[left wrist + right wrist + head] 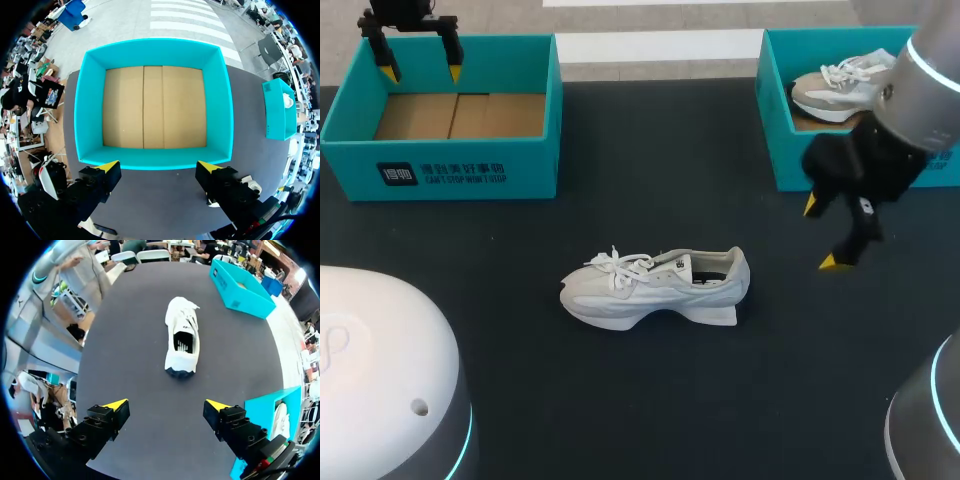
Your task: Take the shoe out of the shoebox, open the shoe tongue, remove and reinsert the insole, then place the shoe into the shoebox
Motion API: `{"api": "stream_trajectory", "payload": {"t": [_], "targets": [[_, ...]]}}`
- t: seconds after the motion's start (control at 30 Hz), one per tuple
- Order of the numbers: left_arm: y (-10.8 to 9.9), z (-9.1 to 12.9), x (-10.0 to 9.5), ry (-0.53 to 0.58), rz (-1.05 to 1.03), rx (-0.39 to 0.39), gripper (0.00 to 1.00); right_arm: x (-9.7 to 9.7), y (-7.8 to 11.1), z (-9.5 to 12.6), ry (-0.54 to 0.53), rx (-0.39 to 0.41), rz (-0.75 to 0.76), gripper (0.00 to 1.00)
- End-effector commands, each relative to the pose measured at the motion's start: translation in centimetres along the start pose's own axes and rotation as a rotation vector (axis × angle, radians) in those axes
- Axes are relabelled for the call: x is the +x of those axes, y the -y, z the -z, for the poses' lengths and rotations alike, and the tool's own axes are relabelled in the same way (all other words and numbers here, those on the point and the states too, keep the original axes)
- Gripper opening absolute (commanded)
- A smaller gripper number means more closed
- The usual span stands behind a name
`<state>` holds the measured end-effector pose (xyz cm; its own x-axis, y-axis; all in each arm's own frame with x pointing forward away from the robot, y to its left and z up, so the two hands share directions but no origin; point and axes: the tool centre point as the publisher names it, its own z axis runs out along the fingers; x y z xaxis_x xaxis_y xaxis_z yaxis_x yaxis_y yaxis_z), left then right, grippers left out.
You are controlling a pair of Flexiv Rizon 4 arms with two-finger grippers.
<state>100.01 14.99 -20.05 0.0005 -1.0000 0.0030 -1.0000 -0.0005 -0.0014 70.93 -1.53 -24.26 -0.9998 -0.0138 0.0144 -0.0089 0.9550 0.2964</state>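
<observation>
A: Desk (650, 180), head view: shoe (655, 288) out, upright mid-desk. Left box (520, 170) empty, left hand (421, 72) spread wide at its rim. Right hand (820, 234) spread too, holding nothing, near right box (790, 150), second shoe (840, 85) inside.
B: Wrists?
A: Left: left box (152, 159) bare inside. Right: shoe (182, 337) ahead, untouched. Tongue, insole, reboxing likely left. White print on left box; not reading it.

Left arm (380, 370): white domed housing, grey collar, cyan light ring. Right arm (932, 80): grey, cyan-ringed. Left gripper (420, 72) and right gripper (822, 234): black, blocky, screw-studded, with yellow wedge tips.
</observation>
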Motion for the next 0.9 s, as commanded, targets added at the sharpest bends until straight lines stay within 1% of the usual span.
{"api": "stream_trajectory", "payload": {"t": [0.03,0.3,0.33,0.37,0.43,0.5,0.53,0.57,0.63,0.7,0.8,0.83,0.9], "targets": [[0.0,0.0,0.0,0.001,0.0,-0.001,1.0,-0.1,0.1,-0.2,0.001,-0.008,0.002,1.0],[0.0,0.0,0.0,0.001,0.0,-0.001,1.0,-0.1,0.1,-0.2,0.001,-0.008,0.002,1.0],[0.0,0.0,0.0,0.001,0.0,-0.001,1.0,-0.1,0.0,0.0,0.023,-0.065,-0.013,1.0],[0.0,0.0,0.0,0.001,0.0,-0.001,1.0,-0.4,0.1,0.3,0.059,-0.141,-0.013,1.0],[0.0,0.0,0.0,0.001,0.0,-0.001,1.0,-1.0,0.4,0.5,0.115,-0.244,0.0,1.0],[0.0,0.0,0.0,0.001,0.0,-0.001,1.0,-1.5,0.9,0.4,0.144,-0.349,0.001,1.0],[0.0,0.0,0.0,0.001,0.0,-0.001,1.0,-1.7,1.2,0.3,0.156,-0.379,0.004,1.0],[0.0,0.0,0.0,0.001,0.0,-0.001,1.0,-1.9,1.6,0.1,0.146,-0.387,-0.003,1.0],[0.0,0.0,0.0,0.001,0.0,-0.001,1.0,-2.2,2.2,-0.1,0.155,-0.447,-0.011,1.0],[0.0,0.0,0.0,0.001,0.0,-0.001,1.0,-2.5,3.0,-0.4,0.161,-0.481,-0.014,1.0],[0.0,0.0,0.0,0.001,0.0,-0.001,1.0,-2.9,4.2,-1.3,0.151,-0.527,-0.024,1.0],[0.0,0.0,0.0,0.001,0.0,-0.001,1.0,-3.0,4.6,-1.7,0.145,-0.563,-0.032,1.0],[0.0,0.0,0.0,0.001,0.0,-0.001,1.0,-3.0,5.4,-2.4,0.14,-0.596,-0.034,1.0]]}}
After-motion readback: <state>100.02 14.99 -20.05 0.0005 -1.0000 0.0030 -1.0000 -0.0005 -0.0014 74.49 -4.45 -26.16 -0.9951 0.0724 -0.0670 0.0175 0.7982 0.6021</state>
